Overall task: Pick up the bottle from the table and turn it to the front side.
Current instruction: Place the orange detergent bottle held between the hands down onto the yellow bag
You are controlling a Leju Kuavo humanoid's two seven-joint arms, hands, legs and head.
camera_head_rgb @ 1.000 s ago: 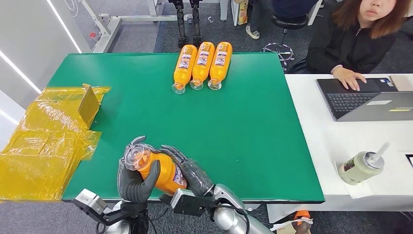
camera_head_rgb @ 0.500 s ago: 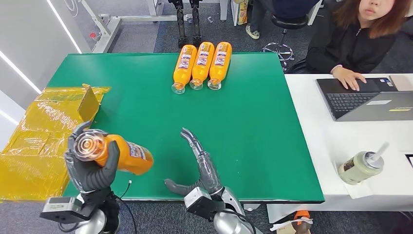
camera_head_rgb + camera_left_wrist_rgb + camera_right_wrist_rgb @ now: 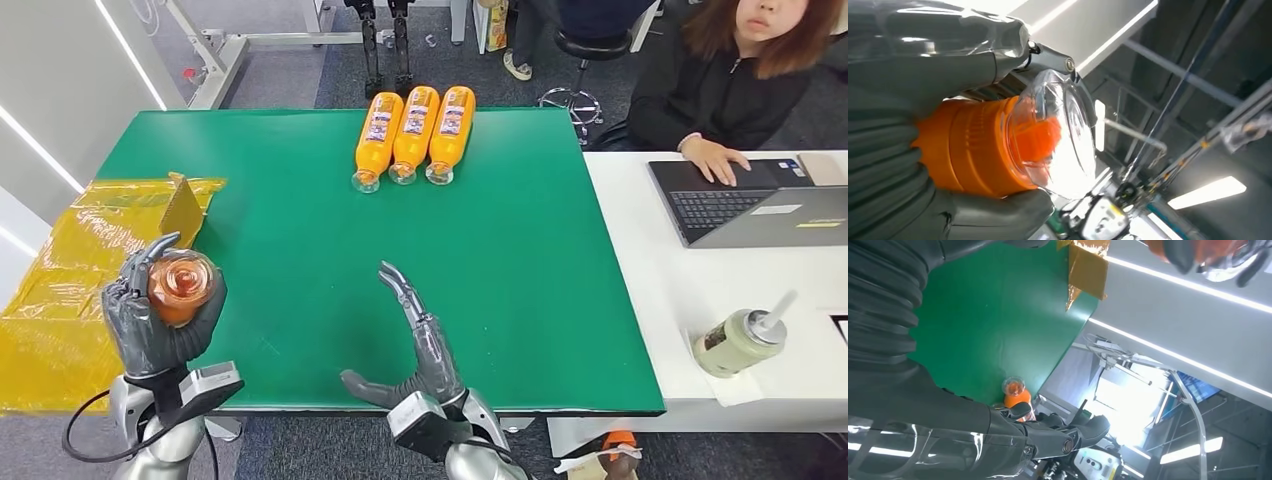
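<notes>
My left hand (image 3: 160, 320) grips an orange bottle (image 3: 181, 286) at the table's near left corner, with the clear cap end pointing up at the head camera. In the left wrist view the orange bottle (image 3: 978, 145) and its clear cap (image 3: 1063, 135) lie inside the curled grey fingers (image 3: 938, 65). My right hand (image 3: 415, 345) hovers over the green table (image 3: 520, 260) near its front edge, fingers spread and holding nothing. The right wrist view shows the right hand (image 3: 948, 430) with its fingers apart.
Three orange bottles (image 3: 414, 135) lie side by side at the table's far edge. Crumpled yellow plastic and a box (image 3: 90, 280) sit off the left side. A person (image 3: 740, 70) works at a laptop (image 3: 750, 205) on the white desk, beside a lidded cup (image 3: 740, 343).
My left hand has turned the bottle from lying sideways to cap end up and moved well left. The right hand stays open, shifted a little.
</notes>
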